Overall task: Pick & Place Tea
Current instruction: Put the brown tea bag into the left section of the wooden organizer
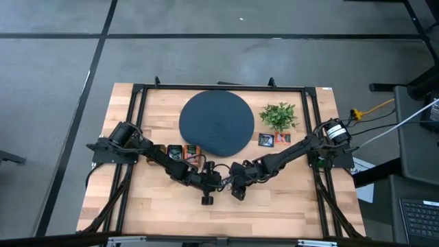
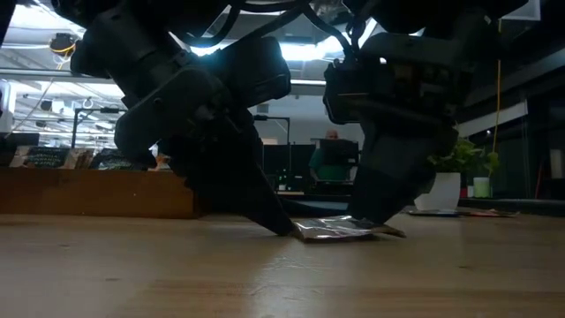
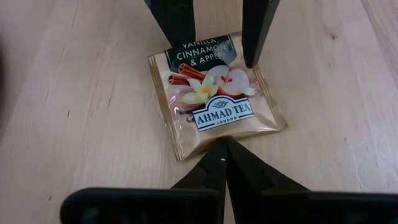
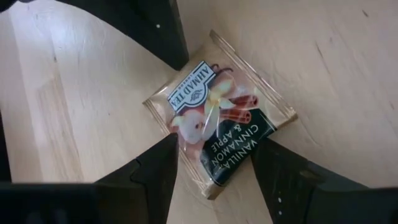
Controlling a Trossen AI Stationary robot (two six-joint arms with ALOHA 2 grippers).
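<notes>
Two pincers [image 1: 206, 200] [image 1: 236, 194] at one pale tea sachet [image 3: 214, 93].

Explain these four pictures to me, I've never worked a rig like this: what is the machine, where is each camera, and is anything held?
Two dark robot arms work at a wooden table. One camera looks straight down, one sits level with the tabletop, and one rides on each wrist. On the table lie a round dark disc, a small plant and tea sachets. Both arms meet at one pale sachet lying flat. The left tool is shut, its tip at the sachet's edge. The right tool stands open astride the sachet's other end. Nothing is lifted.
</notes>
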